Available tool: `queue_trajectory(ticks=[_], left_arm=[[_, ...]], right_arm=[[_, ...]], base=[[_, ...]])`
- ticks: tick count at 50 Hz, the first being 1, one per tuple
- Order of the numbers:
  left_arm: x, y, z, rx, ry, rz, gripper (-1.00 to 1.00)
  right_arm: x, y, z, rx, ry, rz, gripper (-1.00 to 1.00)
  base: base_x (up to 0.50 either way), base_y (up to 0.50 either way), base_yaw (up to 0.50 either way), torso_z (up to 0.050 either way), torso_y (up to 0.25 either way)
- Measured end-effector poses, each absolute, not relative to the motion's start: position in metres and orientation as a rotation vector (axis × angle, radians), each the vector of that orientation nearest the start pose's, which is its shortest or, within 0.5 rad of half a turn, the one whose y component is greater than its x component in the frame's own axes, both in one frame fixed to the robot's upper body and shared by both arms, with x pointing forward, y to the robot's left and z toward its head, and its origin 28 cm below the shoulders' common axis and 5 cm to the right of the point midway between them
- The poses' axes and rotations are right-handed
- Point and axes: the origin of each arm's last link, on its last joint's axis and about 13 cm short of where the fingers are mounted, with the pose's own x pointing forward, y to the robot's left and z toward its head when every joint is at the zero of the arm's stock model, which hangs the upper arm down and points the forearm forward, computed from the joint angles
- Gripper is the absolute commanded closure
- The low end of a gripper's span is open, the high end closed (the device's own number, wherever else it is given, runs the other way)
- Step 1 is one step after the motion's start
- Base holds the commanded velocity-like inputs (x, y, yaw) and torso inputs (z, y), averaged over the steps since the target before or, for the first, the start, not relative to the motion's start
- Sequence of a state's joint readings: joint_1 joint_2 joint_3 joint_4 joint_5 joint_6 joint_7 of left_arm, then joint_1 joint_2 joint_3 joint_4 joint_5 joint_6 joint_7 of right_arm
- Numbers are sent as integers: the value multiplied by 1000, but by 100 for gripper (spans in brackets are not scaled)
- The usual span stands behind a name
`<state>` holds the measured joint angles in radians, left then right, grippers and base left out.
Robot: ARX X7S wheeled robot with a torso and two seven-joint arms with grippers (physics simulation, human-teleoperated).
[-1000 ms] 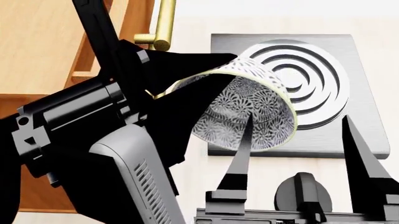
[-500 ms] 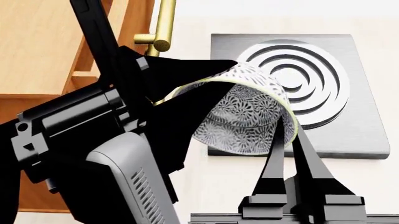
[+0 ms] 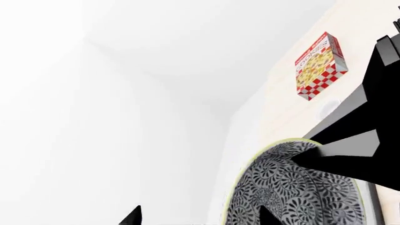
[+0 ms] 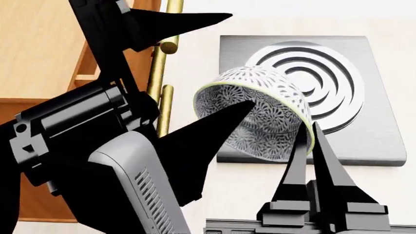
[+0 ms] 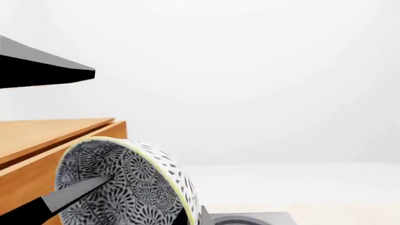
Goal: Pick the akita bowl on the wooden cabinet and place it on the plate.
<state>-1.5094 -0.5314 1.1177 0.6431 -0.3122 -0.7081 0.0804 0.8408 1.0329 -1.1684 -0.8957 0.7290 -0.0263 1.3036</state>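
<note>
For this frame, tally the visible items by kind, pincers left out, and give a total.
Patterned bowl: 1
Wooden cabinet: 1
Grey stove with ring burner: 1
Red-checkered box: 1
Small white round dish: 1
Total: 5

We see our black left gripper (image 4: 217,63) spread wide at left; our black right gripper (image 4: 307,146) pinched at lower right.
</note>
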Motion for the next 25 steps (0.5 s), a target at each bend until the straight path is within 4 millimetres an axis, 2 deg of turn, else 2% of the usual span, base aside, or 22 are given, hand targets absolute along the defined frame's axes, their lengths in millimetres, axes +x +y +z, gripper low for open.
queue_trajectory(ticks=[25], left_arm=[[248, 146, 330, 1104, -736, -773, -100]], right_arm=[[163, -104, 200, 29, -436, -85, 100]], base=[[0, 0, 0, 0, 0]])
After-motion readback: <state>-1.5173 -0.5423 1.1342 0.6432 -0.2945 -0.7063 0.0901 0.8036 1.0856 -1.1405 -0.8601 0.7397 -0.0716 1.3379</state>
